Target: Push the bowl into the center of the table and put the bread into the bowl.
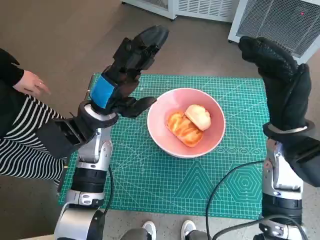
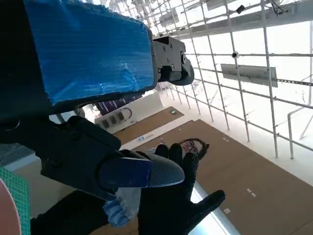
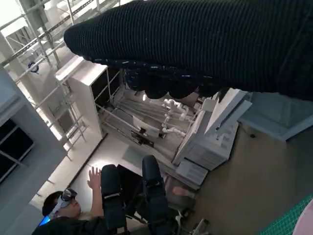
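Standing by the table, I saw the pink bowl (image 1: 186,122) resting near the middle of the green cutting mat (image 1: 165,180), with two pieces of bread inside it: a pale round bun (image 1: 198,116) leaning against an orange-glazed piece (image 1: 184,129). Both robot hands were raised clear of the bowl. The left hand (image 1: 127,70), blue tape across its back, hung above the mat's far left part with its fingers loosely spread and nothing in its grasp; its thumb pointed toward the bowl's rim without touching it. The right hand (image 1: 278,80), in the black knitted glove, was lifted high over the mat's right edge, fingers extended and holding nothing. A person in a black sleeve (image 1: 22,145) sat just beside the table's left side, one bare hand (image 1: 31,83) resting apart from the mat. Pale slatted cabinets (image 1: 280,20) stood on the floor beyond the table.
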`<action>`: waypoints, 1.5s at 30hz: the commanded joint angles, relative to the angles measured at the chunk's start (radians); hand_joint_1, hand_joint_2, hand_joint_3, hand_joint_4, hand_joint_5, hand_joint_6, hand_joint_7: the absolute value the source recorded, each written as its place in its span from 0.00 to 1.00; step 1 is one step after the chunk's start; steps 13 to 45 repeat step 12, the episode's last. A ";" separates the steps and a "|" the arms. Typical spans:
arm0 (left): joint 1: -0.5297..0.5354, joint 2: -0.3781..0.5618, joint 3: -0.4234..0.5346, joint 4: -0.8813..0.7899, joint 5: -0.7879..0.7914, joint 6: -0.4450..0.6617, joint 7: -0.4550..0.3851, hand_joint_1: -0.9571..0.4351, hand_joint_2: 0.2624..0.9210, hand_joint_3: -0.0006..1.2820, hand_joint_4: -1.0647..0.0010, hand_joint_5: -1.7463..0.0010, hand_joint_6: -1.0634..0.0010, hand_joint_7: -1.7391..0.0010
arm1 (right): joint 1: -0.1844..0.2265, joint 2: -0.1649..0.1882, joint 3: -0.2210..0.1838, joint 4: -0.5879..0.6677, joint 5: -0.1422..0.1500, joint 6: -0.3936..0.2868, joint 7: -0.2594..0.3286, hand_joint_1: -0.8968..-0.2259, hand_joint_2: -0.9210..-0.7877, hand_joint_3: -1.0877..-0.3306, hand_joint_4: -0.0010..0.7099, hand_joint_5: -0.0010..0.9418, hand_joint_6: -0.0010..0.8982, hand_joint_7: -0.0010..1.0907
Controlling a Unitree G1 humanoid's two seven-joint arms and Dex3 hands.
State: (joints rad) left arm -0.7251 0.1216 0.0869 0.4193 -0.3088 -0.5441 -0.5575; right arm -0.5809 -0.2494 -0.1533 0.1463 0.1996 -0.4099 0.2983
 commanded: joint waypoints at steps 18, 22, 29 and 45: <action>-0.011 0.025 0.014 0.013 -0.010 0.002 -0.024 0.20 0.95 0.32 0.95 0.98 1.00 0.72 | 0.007 0.004 0.005 0.013 0.010 0.000 0.014 0.25 0.00 0.55 0.23 0.00 0.06 0.43; -0.011 0.025 0.014 0.013 -0.010 0.002 -0.024 0.20 0.95 0.32 0.95 0.98 1.00 0.72 | 0.007 0.004 0.005 0.013 0.010 0.000 0.014 0.25 0.00 0.55 0.23 0.00 0.06 0.43; -0.011 0.025 0.014 0.013 -0.010 0.002 -0.024 0.20 0.95 0.32 0.95 0.98 1.00 0.72 | 0.007 0.004 0.005 0.013 0.010 0.000 0.014 0.25 0.00 0.55 0.23 0.00 0.06 0.43; -0.011 0.025 0.014 0.013 -0.010 0.002 -0.024 0.20 0.95 0.32 0.95 0.98 1.00 0.72 | 0.007 0.004 0.005 0.013 0.010 0.000 0.014 0.25 0.00 0.55 0.23 0.00 0.06 0.43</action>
